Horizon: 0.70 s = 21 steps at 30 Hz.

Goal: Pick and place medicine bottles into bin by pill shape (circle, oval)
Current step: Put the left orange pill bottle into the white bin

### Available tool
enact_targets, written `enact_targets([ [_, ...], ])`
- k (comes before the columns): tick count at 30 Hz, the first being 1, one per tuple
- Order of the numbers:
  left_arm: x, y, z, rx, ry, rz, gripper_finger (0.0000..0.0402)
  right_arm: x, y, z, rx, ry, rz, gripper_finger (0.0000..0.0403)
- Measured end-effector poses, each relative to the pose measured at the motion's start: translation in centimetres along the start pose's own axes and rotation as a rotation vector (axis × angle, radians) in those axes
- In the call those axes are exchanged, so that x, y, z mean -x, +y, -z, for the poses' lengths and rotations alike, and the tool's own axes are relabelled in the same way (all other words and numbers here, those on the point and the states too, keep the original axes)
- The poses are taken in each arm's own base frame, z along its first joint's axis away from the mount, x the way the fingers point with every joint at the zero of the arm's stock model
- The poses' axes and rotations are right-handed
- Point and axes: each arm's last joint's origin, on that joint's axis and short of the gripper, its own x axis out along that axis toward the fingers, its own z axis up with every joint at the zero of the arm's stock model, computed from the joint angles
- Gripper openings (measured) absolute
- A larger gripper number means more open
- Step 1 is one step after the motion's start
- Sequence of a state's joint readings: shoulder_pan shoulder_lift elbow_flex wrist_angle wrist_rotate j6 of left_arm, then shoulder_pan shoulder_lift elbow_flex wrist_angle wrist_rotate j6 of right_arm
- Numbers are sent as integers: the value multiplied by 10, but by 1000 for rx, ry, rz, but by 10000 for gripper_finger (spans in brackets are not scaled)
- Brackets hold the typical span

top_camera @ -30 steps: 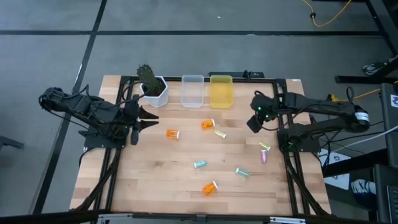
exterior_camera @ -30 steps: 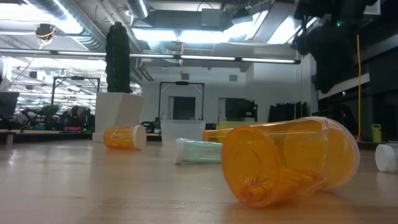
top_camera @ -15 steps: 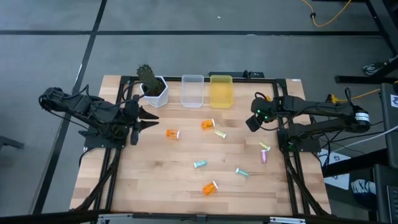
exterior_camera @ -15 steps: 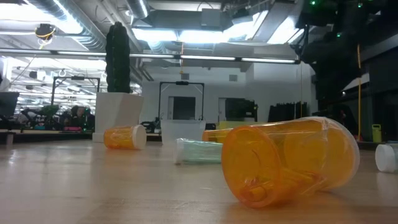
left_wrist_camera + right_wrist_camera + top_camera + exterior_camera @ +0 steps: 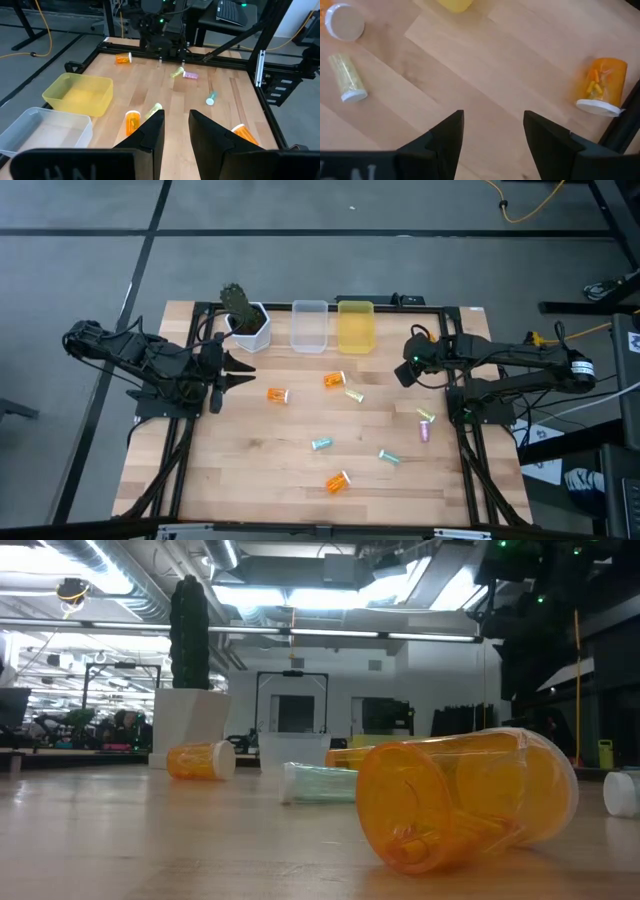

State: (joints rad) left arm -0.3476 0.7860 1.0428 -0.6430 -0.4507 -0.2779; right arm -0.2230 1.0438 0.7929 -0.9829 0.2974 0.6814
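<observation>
Several small bottles lie on their sides on the wooden table: orange ones, a pale yellow-green one, teal ones, and a yellow-green and a purple one near the right edge. My right gripper is open and empty above the table, right of the yellow bin. Its wrist view shows an orange bottle and the pale one on the wood below. My left gripper is open and empty at the left.
A clear bin stands beside the yellow bin at the far edge, with a white cactus pot to their left. A black frame runs around the table. The low view shows an orange bottle close up.
My right gripper has moved a little toward the table's far edge and left, nearer the yellow bin, staying open. In the low view its arm has come down slightly. The bottles and the left arm have kept still.
</observation>
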Motion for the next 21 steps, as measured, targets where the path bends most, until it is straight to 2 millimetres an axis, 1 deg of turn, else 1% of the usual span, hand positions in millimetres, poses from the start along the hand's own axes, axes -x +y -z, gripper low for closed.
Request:
enact_targets([
  [9,0,0,0,8,-3,2,82,0,0,0,-22,1,0,209],
  [11,-5,-4,-2,36,1,34,83,0,0,0,-22,1,-1,209],
  [14,-22,-16,-2,49,40,125,83,0,0,0,-21,1,-1,209],
  [17,-44,-27,3,27,97,152,83,0,0,0,-22,2,-1,209],
  [21,-74,-38,15,-154,191,134,83,0,0,0,-22,2,-1,209],
])
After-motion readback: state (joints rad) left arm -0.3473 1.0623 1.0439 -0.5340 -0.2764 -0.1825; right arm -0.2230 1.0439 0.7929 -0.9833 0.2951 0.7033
